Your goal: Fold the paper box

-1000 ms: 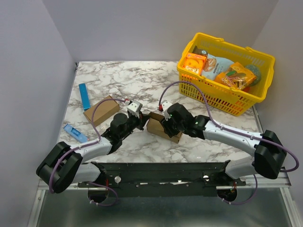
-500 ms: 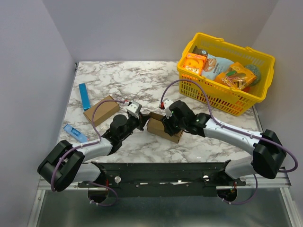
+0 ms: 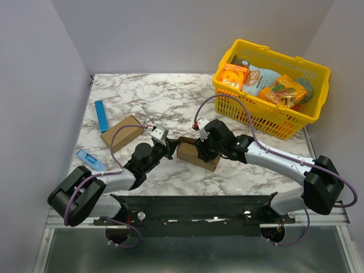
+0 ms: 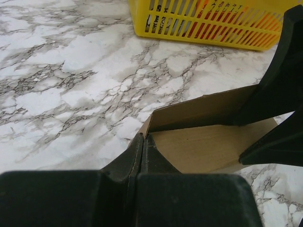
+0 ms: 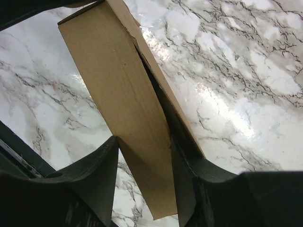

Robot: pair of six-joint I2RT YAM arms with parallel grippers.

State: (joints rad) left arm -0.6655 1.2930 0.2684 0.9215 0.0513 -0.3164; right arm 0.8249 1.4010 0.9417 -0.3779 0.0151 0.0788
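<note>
The paper box (image 3: pixel 190 152), a small plain brown carton, is held up above the marble table (image 3: pixel 170 96) between my two grippers. My right gripper (image 3: pixel 201 148) is shut on the paper box (image 5: pixel 124 94): one finger (image 5: pixel 102 163) presses its outer face and the other finger (image 5: pixel 185 163) reaches in behind that panel. My left gripper (image 3: pixel 169 149) is shut, with its tips (image 4: pixel 142 138) touching the corner of the box's open end (image 4: pixel 208 142). From the left wrist view I cannot tell whether a flap edge is pinched.
Another brown carton (image 3: pixel 121 132) lies to the left, with a blue stick (image 3: pixel 101 115) and a blue packet (image 3: pixel 90 160) near it. A yellow basket (image 3: pixel 296 116) with orange snack boxes (image 3: pixel 234 77) stands at the back right.
The left arm has drawn back slightly toward the near left, its tips staying at the box. The right gripper and the box have shifted a little away from the near edge.
</note>
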